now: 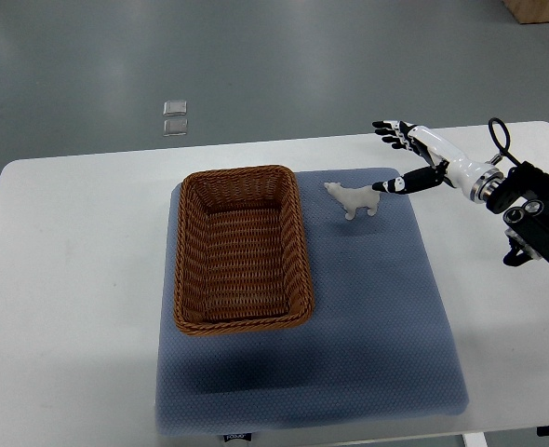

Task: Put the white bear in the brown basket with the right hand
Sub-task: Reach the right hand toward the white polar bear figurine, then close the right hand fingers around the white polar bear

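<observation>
Right hand [408, 156] reaches in from the right, fingers spread, holding nothing. White bear [353, 200] stands on the blue mat [386, 307], just left of thumb tip, beside brown basket [242, 248].

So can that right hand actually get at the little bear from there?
Probably yes. The right hand is open just beside the bear, with only bare mat between them. The basket sits on the bear's far side, out of the way.

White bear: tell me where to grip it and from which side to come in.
Grip the white bear across its body, coming from the right, where the open right hand hovers. It stands upright on the blue mat, head toward the brown basket, rear facing the hand.
</observation>
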Robot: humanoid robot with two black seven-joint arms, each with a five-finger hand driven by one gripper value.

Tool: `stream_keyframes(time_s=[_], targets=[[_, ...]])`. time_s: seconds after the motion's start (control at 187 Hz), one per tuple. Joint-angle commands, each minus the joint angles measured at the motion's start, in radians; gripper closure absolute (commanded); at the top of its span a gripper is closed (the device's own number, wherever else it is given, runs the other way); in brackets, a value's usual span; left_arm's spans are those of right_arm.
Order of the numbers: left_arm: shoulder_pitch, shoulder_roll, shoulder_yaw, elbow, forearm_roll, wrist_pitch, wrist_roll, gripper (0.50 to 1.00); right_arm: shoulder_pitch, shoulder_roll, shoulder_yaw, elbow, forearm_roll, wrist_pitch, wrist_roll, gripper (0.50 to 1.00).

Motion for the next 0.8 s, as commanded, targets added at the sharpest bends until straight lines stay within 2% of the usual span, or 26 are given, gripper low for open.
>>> stream_keyframes(time_s=[0.0,0.444,0.616,0.793], targets=[[0.0,0.0,0.0,0.0,0.0,-0.001,0.0,0.5,0.006,-0.01,-0.041,0.032,-0.075,-0.005,0.0,0.579],[0.0,0.0,0.0,0.0,0.0,-0.001,0.0,0.5,0.058,-0.019,-0.271,0.046,-0.181,-0.129,-0.013,0.593],[0.0,0.0,0.0,0.0,0.0,-0.001,0.0,0.5,0.081,-0.016,-0.331,0.037,-0.189,-0.2,-0.072,0.615],[0.0,0.0,0.0,0.0,0.0,-0.001,0.0,0.5,0.09,-0.007,-0.366,0.032,-0.204,-0.224,-0.099,0.648]])
